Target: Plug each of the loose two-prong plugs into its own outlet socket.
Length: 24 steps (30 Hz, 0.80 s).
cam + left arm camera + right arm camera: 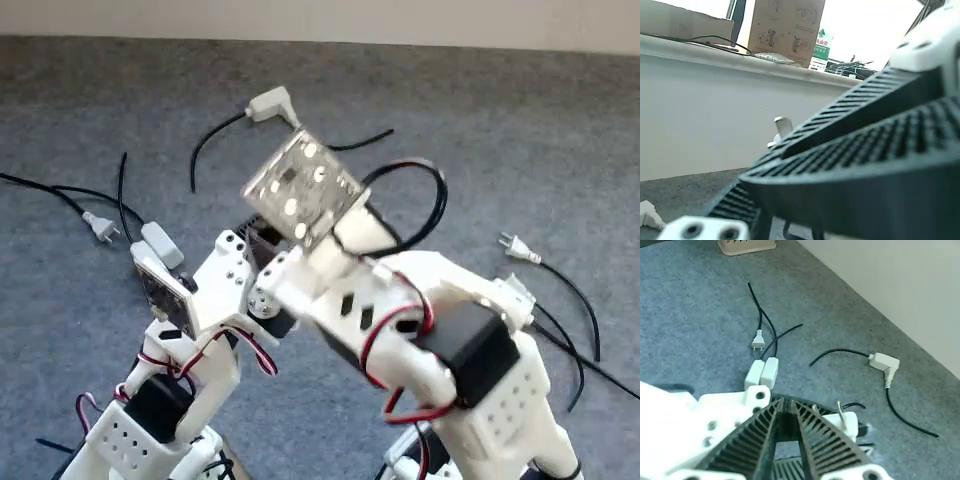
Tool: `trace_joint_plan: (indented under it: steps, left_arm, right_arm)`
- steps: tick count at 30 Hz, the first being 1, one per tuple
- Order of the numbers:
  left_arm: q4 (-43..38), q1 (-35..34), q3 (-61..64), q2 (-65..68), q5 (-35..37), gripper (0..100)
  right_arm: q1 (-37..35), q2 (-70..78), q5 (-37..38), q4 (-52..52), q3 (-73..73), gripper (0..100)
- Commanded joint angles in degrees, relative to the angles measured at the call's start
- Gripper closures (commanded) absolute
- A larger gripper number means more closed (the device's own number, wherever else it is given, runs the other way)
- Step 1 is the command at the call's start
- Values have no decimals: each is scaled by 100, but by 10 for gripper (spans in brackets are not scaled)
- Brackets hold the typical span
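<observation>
The right gripper (785, 409) is seen pressed together at its tips, over the grey carpet (700, 315). How the left gripper (760, 162) stands cannot be told. A two-prong plug (758, 343) is laid loose near the white outlet sockets (763, 374), and an angled plug (883, 361) is in its own socket well apart.

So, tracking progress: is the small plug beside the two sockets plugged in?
Out: the plug lies loose on carpet, prongs bare, short of the sockets.

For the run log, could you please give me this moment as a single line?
right gripper: jaws shut | two-prong plug: loose on carpet, apart from outlet sockets | angled plug: in its own socket near wall
</observation>
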Motion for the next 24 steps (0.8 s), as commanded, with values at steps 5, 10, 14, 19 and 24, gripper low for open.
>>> trace_joint_plan:
  steps: [5, 10, 14, 19, 24]
  left_arm:
    - [422, 119, -31, -1156, -26, 994]
    - [809, 110, -22, -1657, -26, 994]
    - [791, 110, 127, -1622, -26, 994]
    - [791, 110, 330, -1622, -26, 994]
    - [791, 101, 444, -1622, -35, 994]
  right_arm:
    - [1780, -84, 782, -1042, 787, 991]
    - [2343, -92, 897, -1112, 971, 991]
    - [2369, -101, 897, -1112, 971, 991]
    - [2211, -110, 897, -1086, 453, 991]
    - [2114, -101, 862, -769, -382, 991]
